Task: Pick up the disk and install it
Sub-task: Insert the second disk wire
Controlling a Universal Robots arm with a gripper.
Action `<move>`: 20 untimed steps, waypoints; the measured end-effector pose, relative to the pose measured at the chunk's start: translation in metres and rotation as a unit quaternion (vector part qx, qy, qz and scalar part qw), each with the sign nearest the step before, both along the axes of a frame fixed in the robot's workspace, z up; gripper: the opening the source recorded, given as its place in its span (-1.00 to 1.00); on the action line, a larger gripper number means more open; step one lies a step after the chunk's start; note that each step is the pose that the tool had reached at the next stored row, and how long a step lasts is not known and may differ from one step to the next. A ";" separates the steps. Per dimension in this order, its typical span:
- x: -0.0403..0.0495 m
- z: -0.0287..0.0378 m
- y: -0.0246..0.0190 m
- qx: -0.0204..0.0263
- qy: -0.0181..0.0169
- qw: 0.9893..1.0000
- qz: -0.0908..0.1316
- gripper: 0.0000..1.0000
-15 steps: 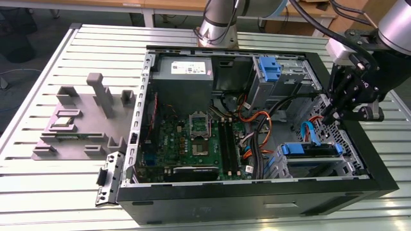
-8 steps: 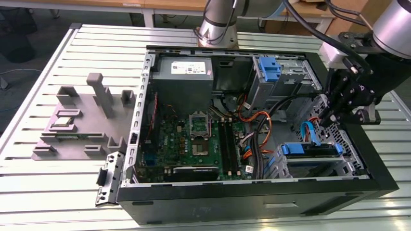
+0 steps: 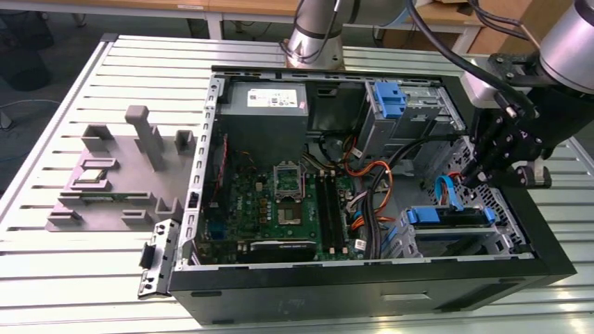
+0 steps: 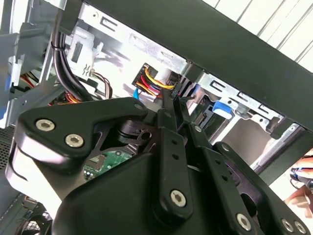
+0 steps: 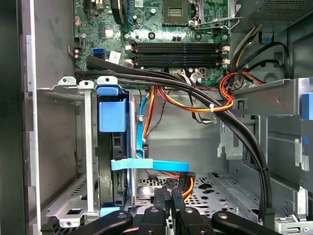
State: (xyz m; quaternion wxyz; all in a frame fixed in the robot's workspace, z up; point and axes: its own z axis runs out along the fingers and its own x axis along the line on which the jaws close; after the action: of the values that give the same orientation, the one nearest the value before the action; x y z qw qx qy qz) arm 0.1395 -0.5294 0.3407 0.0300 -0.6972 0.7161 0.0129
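The disk stands in the lower drive cage at the exterior view's right end of the open computer case, its blue carrier front facing out of the cage. My gripper hangs just above and beside that cage. In both wrist views its black fingers press together on a black cable connector with orange and red wires. The gripper's tips sit close to the cage wall. A light blue data cable runs across next to the disk.
The case holds a green motherboard, a grey power-supply box and an upper bay with a blue bracket. Thick black cables cross above the cage. A grey fixture stands on the slatted table at the exterior view's left.
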 end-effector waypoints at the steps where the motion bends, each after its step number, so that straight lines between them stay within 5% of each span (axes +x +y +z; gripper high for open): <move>1: -0.0008 0.0000 -0.0010 0.002 -0.001 1.000 0.000 -0.65; 6: -0.0042 0.0001 -0.0058 0.008 -0.006 1.000 0.000 -0.65; 20: -0.0106 0.0001 -0.0222 0.008 -0.007 1.000 0.000 -0.65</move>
State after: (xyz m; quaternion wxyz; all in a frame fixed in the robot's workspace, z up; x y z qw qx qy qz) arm 0.1289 -0.5516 0.3408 0.0405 -0.6970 0.7158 0.0139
